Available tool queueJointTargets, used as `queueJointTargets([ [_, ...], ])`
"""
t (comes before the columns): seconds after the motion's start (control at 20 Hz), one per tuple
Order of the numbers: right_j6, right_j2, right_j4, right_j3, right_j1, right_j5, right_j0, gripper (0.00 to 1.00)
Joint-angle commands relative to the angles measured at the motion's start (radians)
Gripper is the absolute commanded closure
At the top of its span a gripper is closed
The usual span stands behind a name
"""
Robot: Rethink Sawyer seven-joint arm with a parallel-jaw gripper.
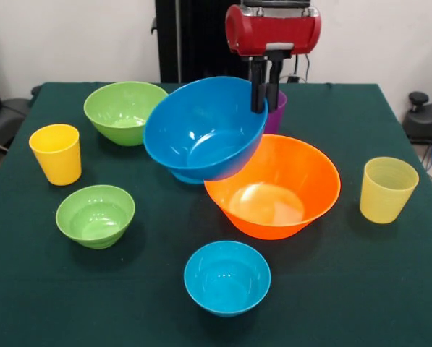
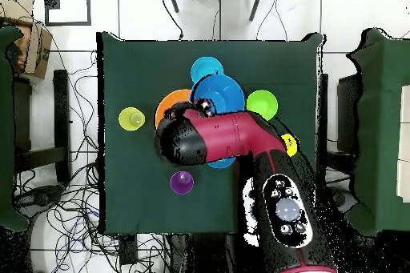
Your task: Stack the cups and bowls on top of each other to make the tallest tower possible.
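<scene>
Dark green cloth covers the table point(image 1: 389, 289), with white wall and a black pedestal column behind it. Largest on the cloth is the orange bowl point(image 1: 288, 189), glossy and wide-mouthed, sitting just right of the table's centre in the front view. Next in size, the large blue bowl point(image 1: 201, 130) hangs tilted in the air, its mouth turned toward the camera, overlapping the orange bowl's rim at about ten o'clock. The gripper point(image 1: 266, 90) comes down from the red arm and is clamped on this bowl's rim at its two o'clock edge, one finger inside and one outside.

A medium green bowl point(image 1: 123, 110) stands upright at ten o'clock from the table's centre. The small green bowl point(image 1: 95, 215) sits at eight o'clock, and a small blue bowl point(image 1: 227, 277) at six o'clock, near the front edge.

The opaque yellow cup point(image 1: 56, 153) stands upright at nine o'clock near the left edge. The ribbed pale yellow cup point(image 1: 387, 189) stands at three o'clock. A purple cup point(image 1: 276, 116) peeks out behind the gripper, mostly hidden.
</scene>
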Motion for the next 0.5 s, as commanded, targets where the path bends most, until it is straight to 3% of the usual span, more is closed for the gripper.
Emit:
queueJointTargets([
  [0.05,0.146,-0.066,-0.007,0.043,-0.018,0.045,0.045,1.00],
  [0.5,0.171,-0.103,0.001,0.005,0.005,0.047,0.088,1.00],
])
